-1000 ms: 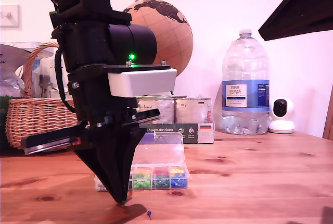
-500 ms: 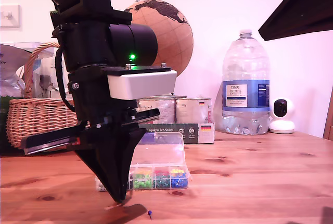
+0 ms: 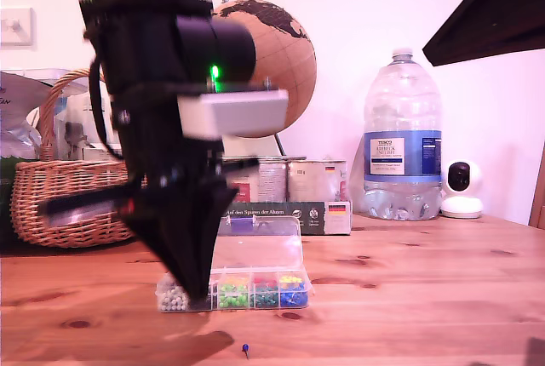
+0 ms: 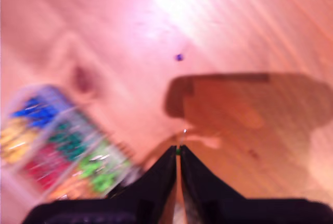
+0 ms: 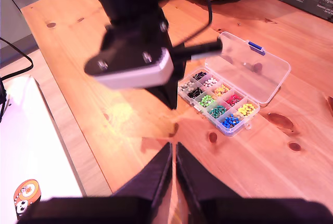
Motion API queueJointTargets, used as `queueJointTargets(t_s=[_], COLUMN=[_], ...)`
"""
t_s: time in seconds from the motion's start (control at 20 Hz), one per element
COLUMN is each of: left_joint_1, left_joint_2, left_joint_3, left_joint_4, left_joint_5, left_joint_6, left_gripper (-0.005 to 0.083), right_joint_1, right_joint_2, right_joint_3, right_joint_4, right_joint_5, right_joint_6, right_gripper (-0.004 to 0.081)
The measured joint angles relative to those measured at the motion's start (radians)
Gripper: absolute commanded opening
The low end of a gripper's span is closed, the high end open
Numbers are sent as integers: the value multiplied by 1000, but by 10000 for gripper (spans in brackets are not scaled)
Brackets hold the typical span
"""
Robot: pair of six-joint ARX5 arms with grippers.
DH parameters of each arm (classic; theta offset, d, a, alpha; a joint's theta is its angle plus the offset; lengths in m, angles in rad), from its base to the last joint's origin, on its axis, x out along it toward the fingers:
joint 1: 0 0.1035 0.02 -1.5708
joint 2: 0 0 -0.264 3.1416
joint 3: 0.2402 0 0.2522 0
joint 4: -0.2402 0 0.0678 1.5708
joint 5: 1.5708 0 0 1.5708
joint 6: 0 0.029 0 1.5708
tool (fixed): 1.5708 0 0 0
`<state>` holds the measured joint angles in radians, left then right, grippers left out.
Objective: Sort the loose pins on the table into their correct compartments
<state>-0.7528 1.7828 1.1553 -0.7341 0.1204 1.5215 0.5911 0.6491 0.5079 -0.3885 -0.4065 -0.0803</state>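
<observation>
Green pin (image 4: 178, 152) pinched, my first hand (image 3: 197, 296) has risen off the table (image 3: 409, 298).

warm pinkish light throughout; the arm (image 3: 170, 128) is motion-blurred, the first wrist view is smeared with glare on the table (image 4: 171, 5).

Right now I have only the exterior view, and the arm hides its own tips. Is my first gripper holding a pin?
Observer: The first wrist view shows my first gripper shut, with a green speck at its tips, probably the green pin.
Operator: How many cells does the box have?
Observer: The second wrist view shows the box from above: two rows of five cells.
Operator: And my second gripper?
Observer: My second gripper looks shut, with nothing visible between its jaws.
</observation>
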Motion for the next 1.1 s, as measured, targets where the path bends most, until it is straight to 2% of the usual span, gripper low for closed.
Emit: queueJointTargets(t_s=[0.4, 1.1], left_joint_1=[18, 48], left_joint_2=[-2, 34], left_joint_3=[72, 75], left_joint_4=[58, 128], left_joint_5=[0, 0], left_joint_6=[-10, -26], left_gripper=[-24, -24], right_joint_1=[0, 0], right_joint_2=[0, 0], right_joint_3=[0, 0], right_joint_4=[-1, -1], right_joint_5=[0, 0], right_joint_6=[0, 0], right_gripper=[-13, -13])
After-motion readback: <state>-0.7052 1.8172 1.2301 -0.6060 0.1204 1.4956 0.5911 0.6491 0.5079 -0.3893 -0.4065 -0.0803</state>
